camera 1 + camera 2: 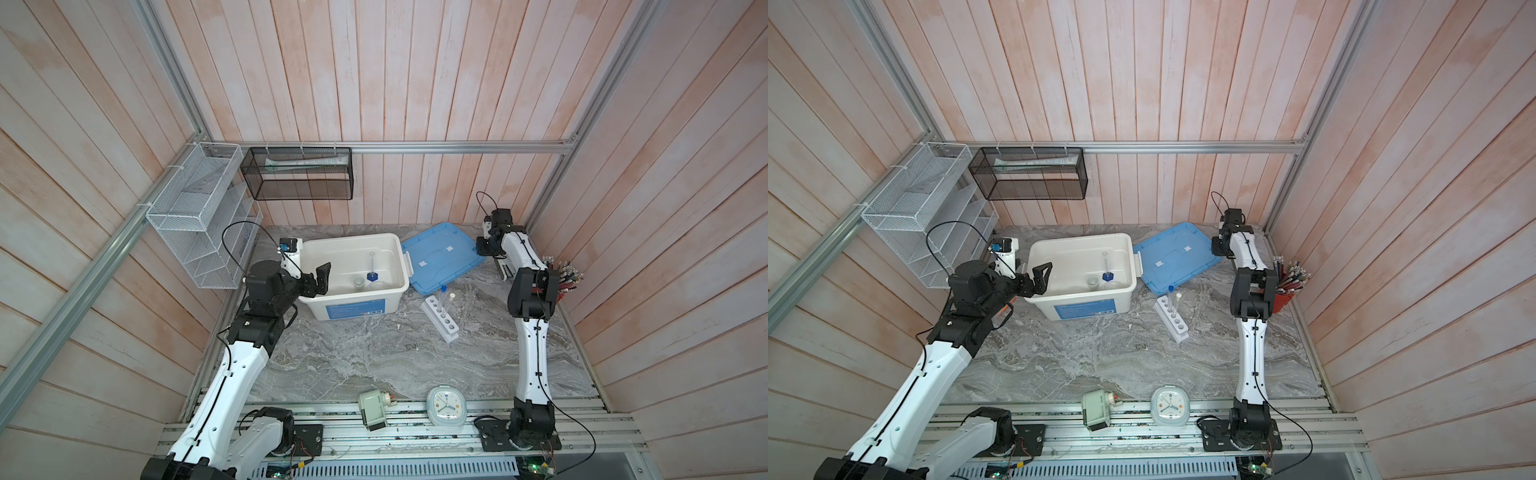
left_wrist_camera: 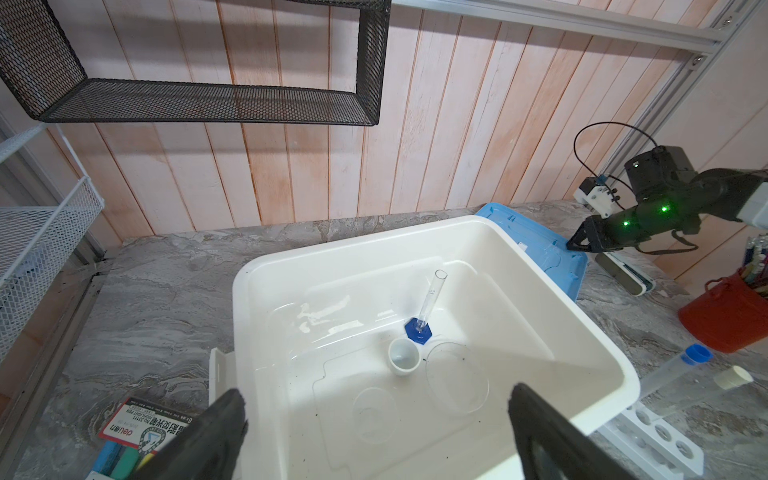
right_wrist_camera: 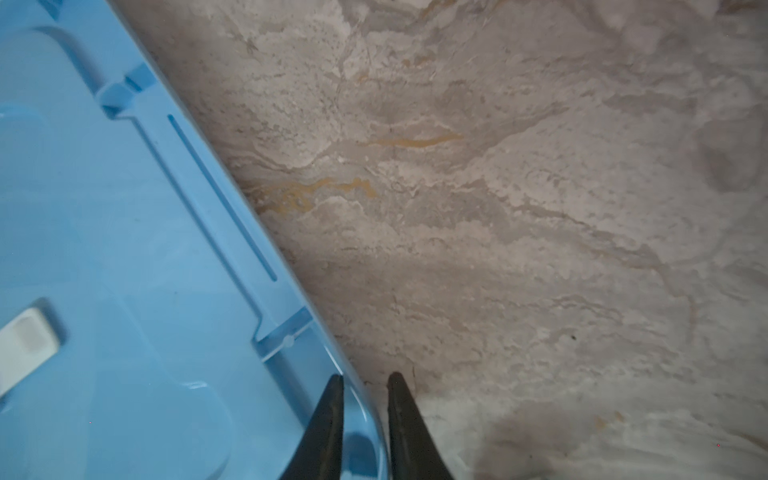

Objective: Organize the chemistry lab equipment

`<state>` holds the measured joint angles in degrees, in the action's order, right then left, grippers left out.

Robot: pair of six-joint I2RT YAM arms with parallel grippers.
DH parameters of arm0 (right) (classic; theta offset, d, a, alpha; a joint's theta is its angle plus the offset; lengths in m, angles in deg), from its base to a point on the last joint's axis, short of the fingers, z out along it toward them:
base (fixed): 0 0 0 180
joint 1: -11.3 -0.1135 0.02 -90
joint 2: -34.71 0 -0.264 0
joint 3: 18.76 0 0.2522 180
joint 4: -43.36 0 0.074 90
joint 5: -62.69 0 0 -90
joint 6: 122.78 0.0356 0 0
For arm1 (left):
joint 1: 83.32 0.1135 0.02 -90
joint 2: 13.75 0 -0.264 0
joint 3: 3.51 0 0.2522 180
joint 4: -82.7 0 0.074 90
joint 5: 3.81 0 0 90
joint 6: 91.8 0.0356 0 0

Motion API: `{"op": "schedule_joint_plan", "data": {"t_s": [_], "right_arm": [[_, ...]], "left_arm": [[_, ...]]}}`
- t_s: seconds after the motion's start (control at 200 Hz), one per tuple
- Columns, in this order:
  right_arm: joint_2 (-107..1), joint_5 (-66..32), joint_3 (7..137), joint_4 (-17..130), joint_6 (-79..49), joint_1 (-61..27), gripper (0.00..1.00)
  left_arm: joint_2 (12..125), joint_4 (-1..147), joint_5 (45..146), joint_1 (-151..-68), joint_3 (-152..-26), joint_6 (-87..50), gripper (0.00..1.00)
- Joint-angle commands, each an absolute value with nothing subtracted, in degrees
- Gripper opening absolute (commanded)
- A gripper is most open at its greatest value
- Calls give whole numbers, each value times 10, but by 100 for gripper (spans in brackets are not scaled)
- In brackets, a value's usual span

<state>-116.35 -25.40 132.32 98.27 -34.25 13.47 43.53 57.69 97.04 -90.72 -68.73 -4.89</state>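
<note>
Cylinder (image 2: 428, 307), cup (image 2: 403, 353), dish (image 2: 457, 376) in bin (image 2: 257, 282); rack (image 1: 441, 319) with tubes (image 1: 443, 297) on counter (image 1: 374, 357), lid (image 3: 124, 249) off. Left hand (image 2: 376, 392) open over bin; right hand (image 3: 365, 376) straddles lid rim, clamp unclear.

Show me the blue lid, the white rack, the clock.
blue lid (image 1: 439, 258), in a top view, flat middle
white rack (image 1: 443, 318), in a top view, holed top
clock (image 1: 445, 405), in a top view, face

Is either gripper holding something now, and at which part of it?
The left gripper is open and holds nothing. The right gripper straddles the rim of the blue lid at a corner; whether it clamps it cannot be told.
</note>
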Motion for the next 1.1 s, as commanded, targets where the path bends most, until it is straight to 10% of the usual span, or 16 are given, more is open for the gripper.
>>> {"op": "schedule_joint_plan", "data": {"t_s": [0.0,1.095], "right_arm": [[-1186,-241,1326,989,-348,139,21],[-1061,-240,1248,1005,-379,168,0]], "left_arm": [[438,570,969,-908,-707,-50,100],[395,590,994,-918,-674,-89,100]]}}
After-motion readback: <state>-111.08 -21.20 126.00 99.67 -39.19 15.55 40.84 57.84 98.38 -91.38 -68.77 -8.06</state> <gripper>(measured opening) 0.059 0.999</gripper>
